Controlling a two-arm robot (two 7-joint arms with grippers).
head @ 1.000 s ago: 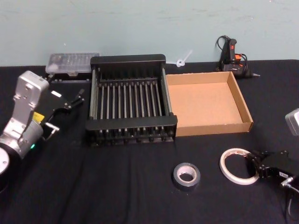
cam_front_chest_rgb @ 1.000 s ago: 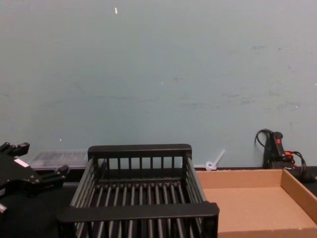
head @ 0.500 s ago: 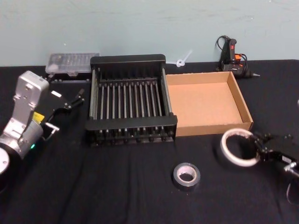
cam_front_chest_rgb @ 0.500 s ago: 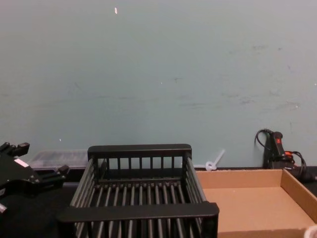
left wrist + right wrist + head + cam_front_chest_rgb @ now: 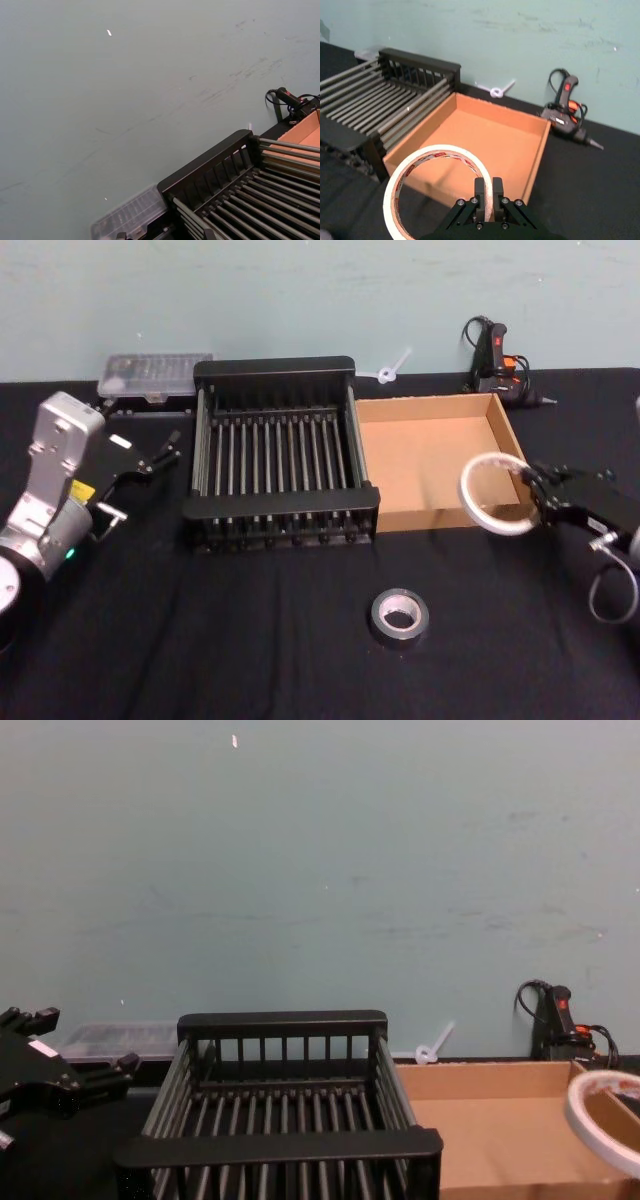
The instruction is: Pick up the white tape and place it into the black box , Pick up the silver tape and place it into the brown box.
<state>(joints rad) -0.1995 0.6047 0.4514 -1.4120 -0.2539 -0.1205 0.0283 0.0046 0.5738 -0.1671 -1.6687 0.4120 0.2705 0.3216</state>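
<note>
My right gripper [image 5: 538,493] is shut on the rim of the white tape [image 5: 487,507], a thin wide ring with a reddish printed core [image 5: 415,170], and holds it in the air over the front right corner of the brown box [image 5: 440,460]. In the chest view the ring [image 5: 596,1120] hangs at the right edge above the box [image 5: 490,1135]. The silver tape [image 5: 399,616] lies flat on the black table in front of the boxes. The black box [image 5: 275,452], a slatted crate, stands left of the brown box. My left gripper [image 5: 150,458] is parked at the left, beside the crate.
A clear plastic case [image 5: 155,375] lies left of the crate at the back left. A glue gun [image 5: 497,362] with its cord and a white plastic piece [image 5: 388,368] lie at the back by the wall. The table is covered in black cloth.
The right gripper has lifted the white tape off the table and carried it up and back, from beside the silver tape to over the brown box's front corner. The left arm has not moved.
</note>
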